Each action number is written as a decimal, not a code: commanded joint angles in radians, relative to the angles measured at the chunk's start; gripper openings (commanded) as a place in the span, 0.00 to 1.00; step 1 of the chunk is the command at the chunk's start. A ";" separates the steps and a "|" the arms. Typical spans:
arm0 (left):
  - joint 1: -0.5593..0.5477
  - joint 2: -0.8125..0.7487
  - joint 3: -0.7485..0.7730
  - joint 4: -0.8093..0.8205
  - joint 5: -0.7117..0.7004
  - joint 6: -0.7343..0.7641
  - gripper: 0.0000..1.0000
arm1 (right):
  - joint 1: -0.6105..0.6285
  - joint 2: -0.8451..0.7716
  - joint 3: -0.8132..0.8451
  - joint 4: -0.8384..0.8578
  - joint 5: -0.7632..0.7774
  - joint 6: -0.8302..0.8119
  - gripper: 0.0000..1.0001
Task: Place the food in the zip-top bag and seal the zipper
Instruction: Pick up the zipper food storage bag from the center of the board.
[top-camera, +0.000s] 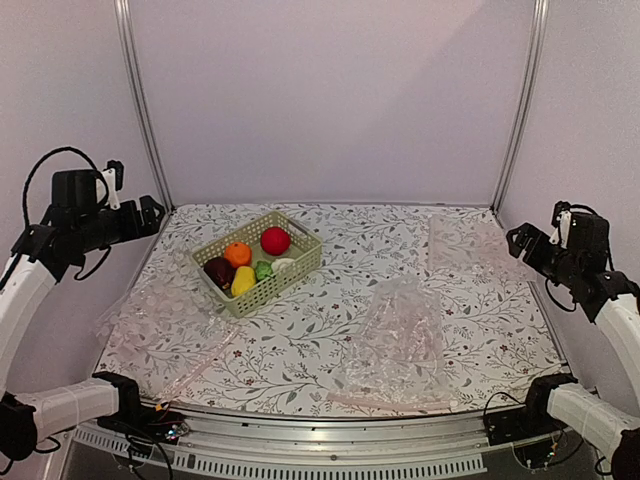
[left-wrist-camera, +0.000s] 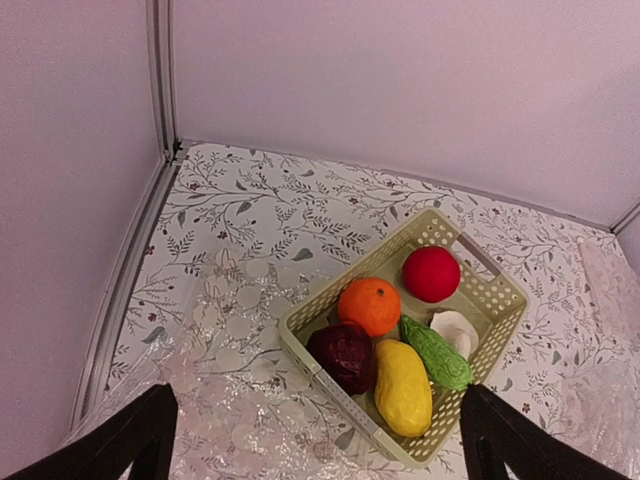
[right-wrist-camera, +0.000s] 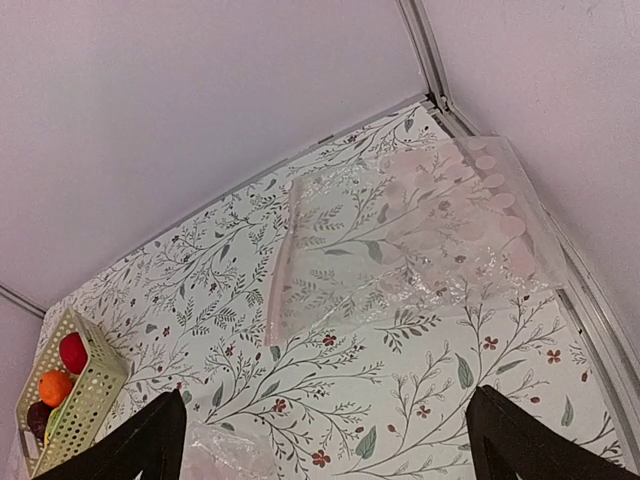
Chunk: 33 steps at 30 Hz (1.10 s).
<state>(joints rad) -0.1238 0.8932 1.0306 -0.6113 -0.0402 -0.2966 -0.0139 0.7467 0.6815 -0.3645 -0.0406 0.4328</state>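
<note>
- Tabletop (top-camera: 330, 300) with a leaf-print cover, pale walls around it; task judged not yet begun, no food bagged.
- Left gripper (top-camera: 148, 216): raised over the left edge, jaws spread wide, nothing held.
- Left bag (top-camera: 160, 320): clear, crumpled, up against the basket (top-camera: 300, 262).
- All six pieces of food sit in the basket (red ball (top-camera: 275, 240), orange (top-camera: 237, 254), maroon piece (top-camera: 219, 271), yellow piece (top-camera: 243, 282), green piece (top-camera: 263, 270), white piece (top-camera: 284, 265)).
- Middle bag (top-camera: 395, 335): rumpled, pink zipper (top-camera: 385, 403) along its near edge.
- Right bag (top-camera: 470, 245): flat by the right wall, its pink strip (right-wrist-camera: 280, 270) towards the basket.
- Right gripper (top-camera: 520, 242): raised over the right edge, jaws wide, empty.
- Next move, in my judgement: settle on one bag, part its mouth with one arm, lift a piece with the other.
- Not made out: whether any mouth is open, any slider, which bag is meant; the white piece is partly hidden by the green piece.
</note>
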 joint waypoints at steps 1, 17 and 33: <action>-0.007 -0.024 -0.023 -0.013 0.087 0.041 1.00 | 0.001 -0.016 0.033 -0.070 -0.029 -0.006 0.99; -0.315 -0.111 -0.138 0.006 0.211 -0.098 1.00 | 0.423 0.133 0.080 -0.233 -0.031 0.064 0.90; -0.903 0.073 -0.346 0.338 0.004 -0.287 0.99 | 0.931 0.174 -0.101 -0.396 0.078 0.485 0.80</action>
<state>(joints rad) -0.9630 0.9173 0.6872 -0.3920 0.0345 -0.5472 0.8371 0.9295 0.6445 -0.6983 -0.0078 0.7662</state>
